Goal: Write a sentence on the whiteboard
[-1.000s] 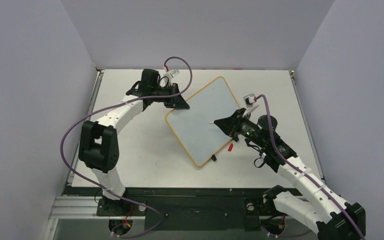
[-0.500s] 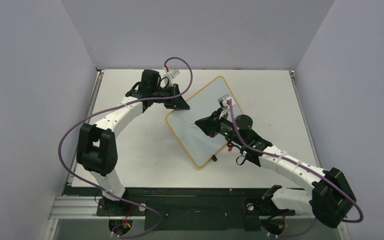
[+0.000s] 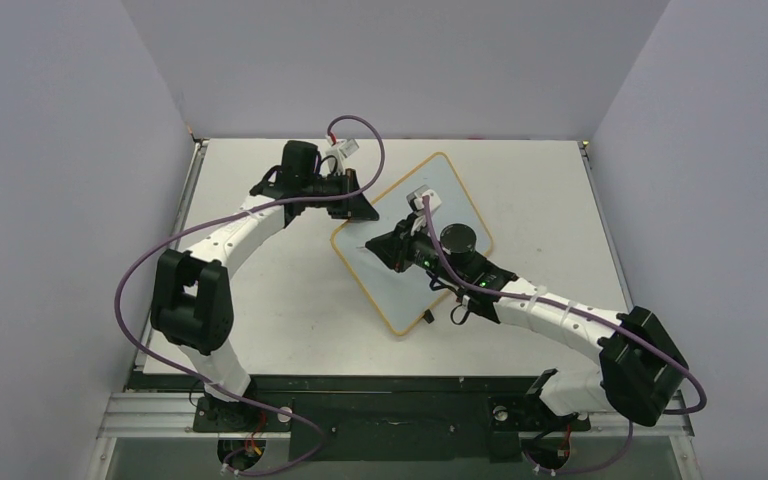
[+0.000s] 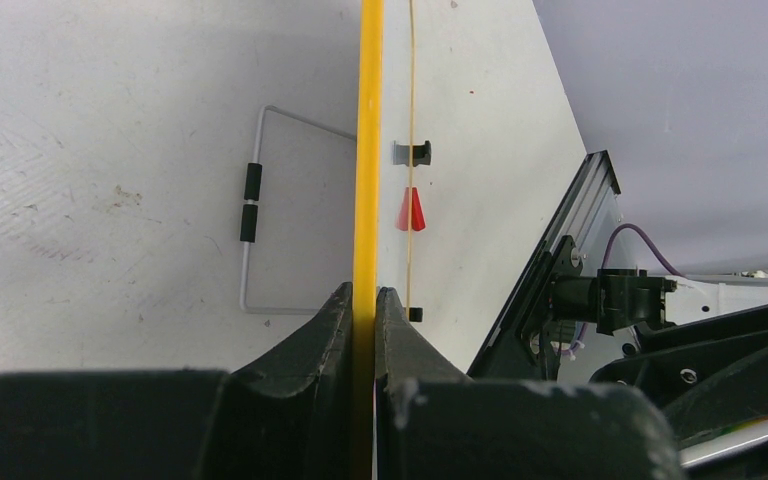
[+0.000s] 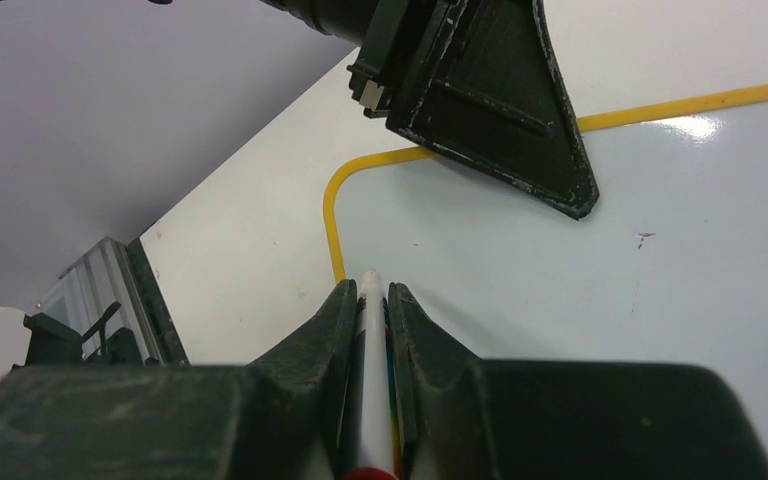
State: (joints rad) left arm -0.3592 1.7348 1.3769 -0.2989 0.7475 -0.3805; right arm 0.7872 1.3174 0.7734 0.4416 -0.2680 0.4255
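The whiteboard (image 3: 440, 205), white with a thin yellow-orange frame, stands tilted up and turned at an angle in the middle of the table. My left gripper (image 3: 364, 211) is shut on its upper left edge. In the left wrist view the frame (image 4: 369, 150) runs straight between the closed jaws of that gripper (image 4: 368, 297). My right gripper (image 3: 372, 244) is shut on a slim white marker (image 5: 371, 335), whose tip sits just over the board's face (image 5: 580, 290) near the left corner of the frame (image 5: 331, 215). The sentence is out of view; the face that shows is blank.
A red marker cap (image 4: 410, 211) lies on the table beside the board's near edge. A wire loop with black grips (image 4: 251, 202) lies flat on the other side. A black clip (image 3: 427, 316) sits on the board's near edge. Grey walls close in the table on three sides.
My right arm has swung left across the board with the marker, from the board's middle to its left corner. The left gripper and the board have stayed put.
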